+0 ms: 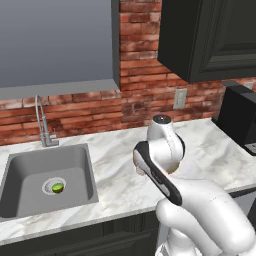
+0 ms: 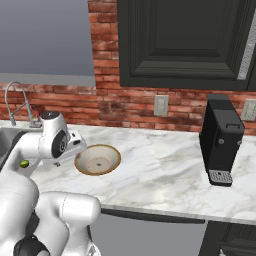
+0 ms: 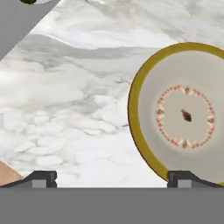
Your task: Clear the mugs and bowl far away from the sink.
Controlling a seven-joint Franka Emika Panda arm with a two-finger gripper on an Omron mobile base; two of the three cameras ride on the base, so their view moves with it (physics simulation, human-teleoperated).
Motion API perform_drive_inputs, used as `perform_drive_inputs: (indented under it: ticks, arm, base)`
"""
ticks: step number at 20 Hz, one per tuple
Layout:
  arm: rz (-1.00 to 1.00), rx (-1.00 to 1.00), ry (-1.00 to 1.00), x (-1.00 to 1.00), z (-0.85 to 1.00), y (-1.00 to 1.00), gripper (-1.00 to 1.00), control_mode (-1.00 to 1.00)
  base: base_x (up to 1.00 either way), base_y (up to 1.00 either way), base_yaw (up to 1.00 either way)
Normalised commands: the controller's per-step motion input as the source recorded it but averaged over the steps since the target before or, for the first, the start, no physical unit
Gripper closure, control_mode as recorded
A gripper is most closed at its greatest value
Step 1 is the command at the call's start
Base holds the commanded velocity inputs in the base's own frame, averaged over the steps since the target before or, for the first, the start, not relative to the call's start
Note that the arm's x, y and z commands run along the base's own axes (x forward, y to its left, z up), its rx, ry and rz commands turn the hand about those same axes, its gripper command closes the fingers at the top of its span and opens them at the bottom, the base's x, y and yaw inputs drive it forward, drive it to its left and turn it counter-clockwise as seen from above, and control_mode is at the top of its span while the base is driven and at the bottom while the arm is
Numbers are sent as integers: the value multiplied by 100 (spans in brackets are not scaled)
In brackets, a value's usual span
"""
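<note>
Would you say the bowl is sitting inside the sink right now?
No, the bowl rests on the marble counter, to the right of the sink.

Black coffee machine [image 2: 221, 140] stood on the marble counter [image 2: 165, 170] against the brick wall [image 2: 130, 107], dark cabinet [image 2: 185, 42] above, outlet [image 2: 160, 105] between them.

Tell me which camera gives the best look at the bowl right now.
The right base view: the whole bowl sits on the marble counter with its rim unblocked, just right of the arm. The hand view shows its inside close up, but its right side is cut off. In the left base view the arm hides nearly all of it.
</note>
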Motion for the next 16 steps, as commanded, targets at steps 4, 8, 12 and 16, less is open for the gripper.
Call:
perform_drive_inputs:
  ticks: [4,8,12,16]
  arm:
    - [0,-28,14,79,-62,19,-100,-100]
    - [0,-21,13,50,-45,1,-100,-100]
    - [0,-12,7,28,-29,-16,-100,-100]
    - [0,-9,2,40,-38,-7,-100,-100]
  base:
    - [0,0,0]
    - [0,0,0]
    - [0,0,0]
    - [0,0,0]
